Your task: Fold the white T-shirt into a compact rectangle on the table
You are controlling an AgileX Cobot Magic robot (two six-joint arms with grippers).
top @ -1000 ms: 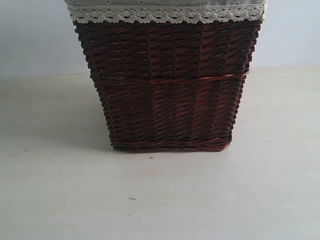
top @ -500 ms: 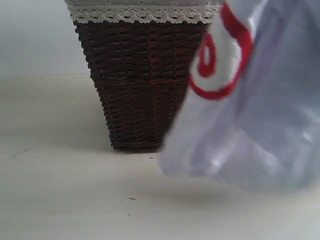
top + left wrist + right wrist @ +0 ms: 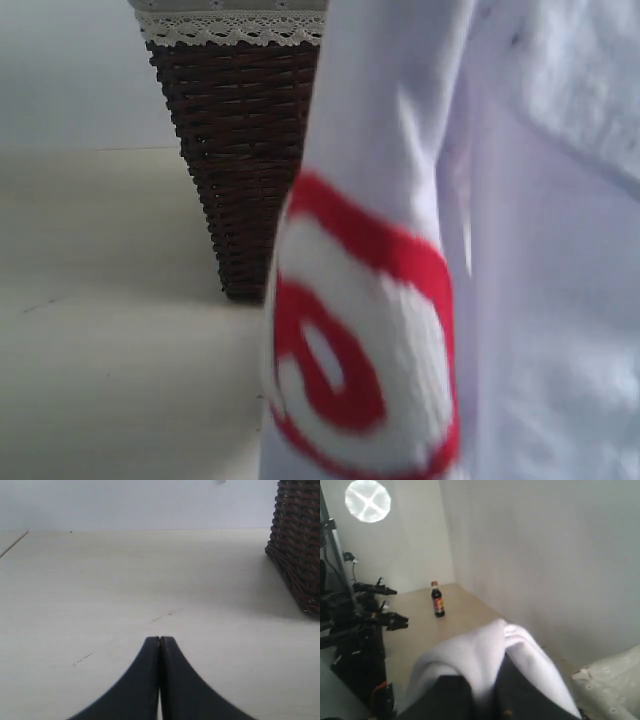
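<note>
Right pincer (image 3: 482, 681) was clenched on the white T-shirt (image 3: 485, 647) - its two dark fingers (image 3: 451, 696) pinched a fold of the cloth between them, and the fabric bulged up and draped over both sides of the grip. Seen from the exterior camera, the shirt hung in front of the dark wicker basket (image 3: 240, 150) and much nearer the lens, so it covered all of the basket but its left part. The bubbly red lettering (image 3: 355, 365) showed low on the hanging cloth, level with the basket's foot and below. Whether the shirt's lower edge touched the table (image 3: 120, 350) could not be told, since the cloth ran out of the picture. The grey lace-trimmed liner (image 3: 232, 30) folded over the basket's rim and stayed clear of the shirt on the visible side. Left pincer (image 3: 159, 642) was clamped shut on nothing, its black fingertips pressed together, low over bare table with a corner of the basket off to one side and well apart from it. Farther from the basket, in the right wrist view, a small dark bottle (image 3: 438, 600) with a red cap stood upright on a pale surface near the wall - too small to read its label.
</note>
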